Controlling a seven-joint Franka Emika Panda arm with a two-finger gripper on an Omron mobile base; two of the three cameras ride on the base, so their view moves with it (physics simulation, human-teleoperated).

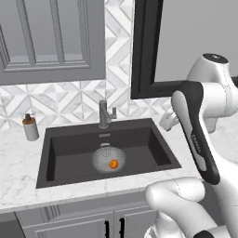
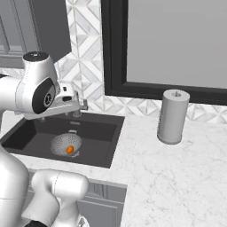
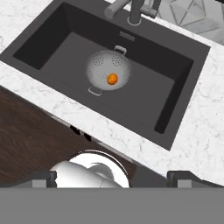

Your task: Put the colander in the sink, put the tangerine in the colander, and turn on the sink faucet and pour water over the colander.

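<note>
The counter [image 1: 18, 172] was white marble with grey veining, running around a dark sink [image 1: 153, 160] and on past it to the right in the right base view. Behind it the wall was tiled in a grey and white diamond pattern, with a grey panelled cabinet [image 1: 51, 39] hanging above at the left and a black-framed window [image 2: 177, 48] to the right. Grey cabinet doors with dark handles stood below the counter front, and the hand view showed dark wood flooring in front of them. One colander [image 1: 103, 158] sat on the sink floor, a little toward the faucet side, with its two loop handles visible in the hand view. One tangerine [image 1: 113, 163] lay inside the colander, off its centre. One faucet [image 1: 105, 114] rose at the back edge of the sink, behind the colander. One soap dispenser [image 1: 30, 127] stood on the counter left of the sink, and one grey cylinder [image 2: 173, 116], upright like a paper towel roll, stood on the counter well right of it. Faint small lettering ran along the arm's dark link but could not be read. The gripper [image 3: 113, 177] was high above the counter's front edge, well apart from the colander, its two fingers spread wide and holding nothing.
</note>
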